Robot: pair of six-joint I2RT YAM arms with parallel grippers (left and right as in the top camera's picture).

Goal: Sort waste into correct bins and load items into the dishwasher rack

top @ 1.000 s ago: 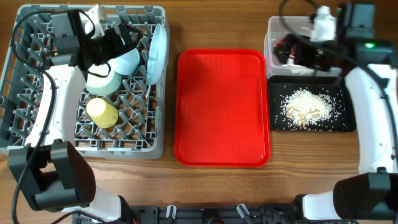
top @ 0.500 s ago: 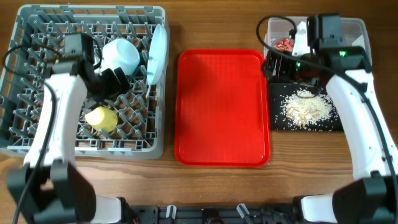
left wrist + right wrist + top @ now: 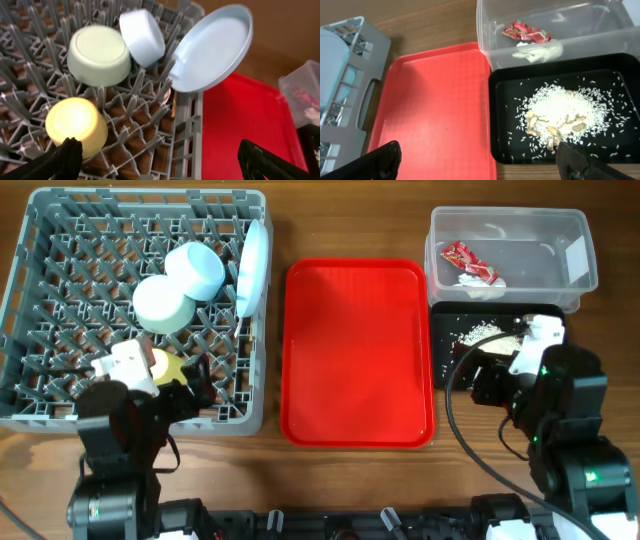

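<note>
The grey dishwasher rack (image 3: 30,300) holds an upturned pale-blue bowl (image 3: 195,270), an upturned pale-green bowl (image 3: 160,302), an upright pale-blue plate (image 3: 253,265) and a yellow cup (image 3: 165,365). All show in the left wrist view: green bowl (image 3: 100,55), blue bowl (image 3: 142,37), plate (image 3: 212,47), cup (image 3: 77,125). The clear tub (image 3: 580,275) holds the red wrapper (image 3: 470,260) and white paper (image 3: 480,283). Rice crumbs (image 3: 565,112) lie in the black tray (image 3: 505,140). My left gripper (image 3: 162,165) is open and empty over the rack's front right. My right gripper (image 3: 480,165) is open and empty. A white utensil handle and a chopstick are visible in the rack by the plate.
The flat red serving tray (image 3: 358,350) lies between the rack and the bins, with nothing on it. My left arm (image 3: 125,430) and right arm (image 3: 555,410) are raised at the table's front edge. The right arm covers part of the black tray (image 3: 445,370).
Both arms have pulled back toward the front edge: the left from over the bowls in the rack, the right from over the clear tub. The bowls, wrapper and paper stay where they were.
</note>
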